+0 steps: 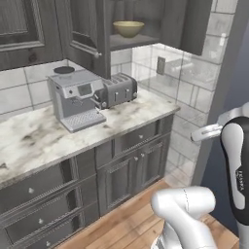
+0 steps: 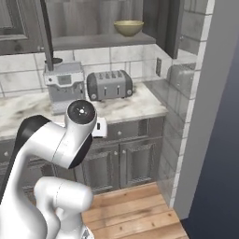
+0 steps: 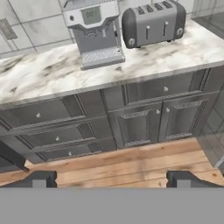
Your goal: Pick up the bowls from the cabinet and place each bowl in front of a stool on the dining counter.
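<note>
Worktop: white marble with grey-brown veins [image 1: 34, 136], running left to right under a tiled wall.
Coffee machine: grey [image 1: 75, 99], on the worktop at the left, close to the wall.
Toaster: dark grey [image 1: 118, 89], just right of the coffee machine.
Drawers: dark grey fronts [image 3: 48, 114] below the worktop; panel doors further right.
Floor: wooden planks [image 2: 126, 207], near side.
Cabinet: dark grey wall cabinet [image 1: 85, 26] above the toaster, door open.
Bowl: tan-olive bowl [image 1: 128, 28] on the inner shelf, right part.
Gripper: [image 3: 112, 179] fingers wide apart, holding nothing, high above the floor, facing the drawers.
</note>
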